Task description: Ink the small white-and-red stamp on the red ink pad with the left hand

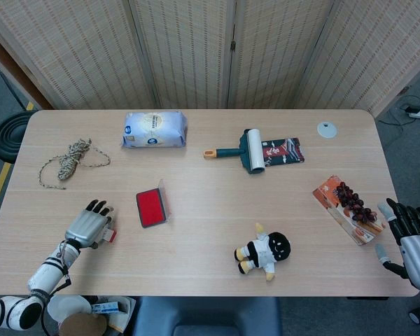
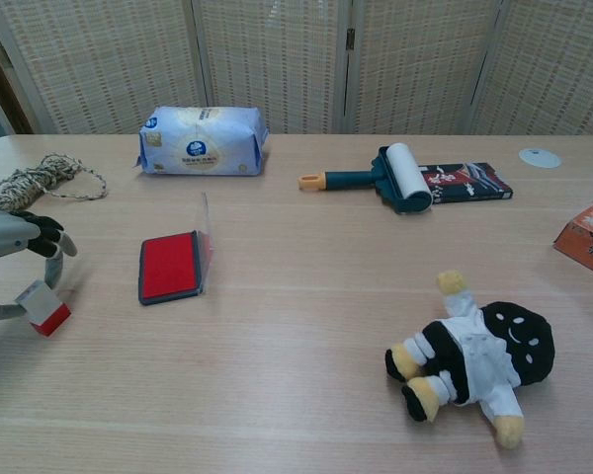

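Note:
The small white-and-red stamp [image 2: 42, 306] stands tilted near the table's left front, its red base on the wood. My left hand [image 2: 15, 247] arches over it, and the thumb and a finger [image 2: 54, 265] pinch its white top from both sides. In the head view the left hand [image 1: 89, 225] covers only part of the stamp [image 1: 110, 235]. To the right of the stamp, a short way off, lies the red ink pad [image 2: 170, 266] [image 1: 151, 208], open, with its clear lid upright. My right hand [image 1: 410, 236] hangs open off the table's right edge, holding nothing.
A coil of rope [image 1: 68, 161] lies behind the left hand. A blue-and-white bag [image 1: 154, 129], a lint roller [image 1: 246, 150] and a dark packet [image 1: 283, 151] sit at the back. A plush doll [image 1: 264, 252] lies front centre, a snack box [image 1: 346, 207] at the right.

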Robot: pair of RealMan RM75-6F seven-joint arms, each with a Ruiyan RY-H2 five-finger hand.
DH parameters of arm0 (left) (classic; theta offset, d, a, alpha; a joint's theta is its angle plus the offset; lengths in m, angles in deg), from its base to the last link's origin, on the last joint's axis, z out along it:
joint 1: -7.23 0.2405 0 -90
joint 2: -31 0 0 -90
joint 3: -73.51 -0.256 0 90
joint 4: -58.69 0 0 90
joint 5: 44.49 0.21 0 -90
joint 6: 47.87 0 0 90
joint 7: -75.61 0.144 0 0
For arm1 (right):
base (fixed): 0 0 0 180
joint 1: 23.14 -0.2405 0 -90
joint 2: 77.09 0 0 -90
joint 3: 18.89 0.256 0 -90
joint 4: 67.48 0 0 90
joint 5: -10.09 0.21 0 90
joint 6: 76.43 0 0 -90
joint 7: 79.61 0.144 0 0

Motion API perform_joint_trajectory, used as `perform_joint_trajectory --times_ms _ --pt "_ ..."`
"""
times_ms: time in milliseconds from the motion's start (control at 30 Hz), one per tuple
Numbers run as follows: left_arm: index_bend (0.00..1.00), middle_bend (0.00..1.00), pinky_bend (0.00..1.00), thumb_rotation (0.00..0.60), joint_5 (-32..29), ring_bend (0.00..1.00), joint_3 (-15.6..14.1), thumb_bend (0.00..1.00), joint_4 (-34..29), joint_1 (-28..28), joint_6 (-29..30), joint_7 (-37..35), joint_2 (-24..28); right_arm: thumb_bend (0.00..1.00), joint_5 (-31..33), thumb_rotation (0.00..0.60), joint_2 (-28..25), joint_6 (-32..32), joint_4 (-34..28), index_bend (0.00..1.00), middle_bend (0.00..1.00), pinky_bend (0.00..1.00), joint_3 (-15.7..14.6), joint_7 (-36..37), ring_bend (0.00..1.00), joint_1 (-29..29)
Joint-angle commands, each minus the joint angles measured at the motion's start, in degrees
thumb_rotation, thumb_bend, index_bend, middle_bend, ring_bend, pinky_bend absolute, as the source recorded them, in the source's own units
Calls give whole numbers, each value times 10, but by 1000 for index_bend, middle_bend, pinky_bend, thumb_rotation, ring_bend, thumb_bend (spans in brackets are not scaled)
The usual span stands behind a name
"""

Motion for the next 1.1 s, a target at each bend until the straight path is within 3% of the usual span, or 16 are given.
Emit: perform_joint_trajectory --times_ms 33,133,333,500,767,1100 --pt "494 219 0 600 0 10 -1 297 -1 1 2 1 0 409 0 600 0 0 0 20 0 0 0 -1 0 0" --pt "527 261 11 600 -1 60 -1 297 -4 2 5 0 1 409 0 600 1 1 0 20 0 0 0 -2 0 -1" --pt "600 352 175 600 6 211 -1 297 -18 8 18 -10 12 409 5 600 3 7 0 20 0 0 1 -6 0 -3" --pt "629 380 239 600 8 271 0 297 -31 11 28 -11 22 409 6 600 3 11 0 20 0 0 1 -7 0 -4" --pt "635 385 248 600 2 272 9 297 -69 4 33 3 51 409 14 600 3 18 1 20 0 0 3 -4 0 -7" --pt "638 390 256 600 -61 276 38 297 -94 -59 -34 35 71 410 35 600 -4 32 9 20 0 0 11 25 0 -12"
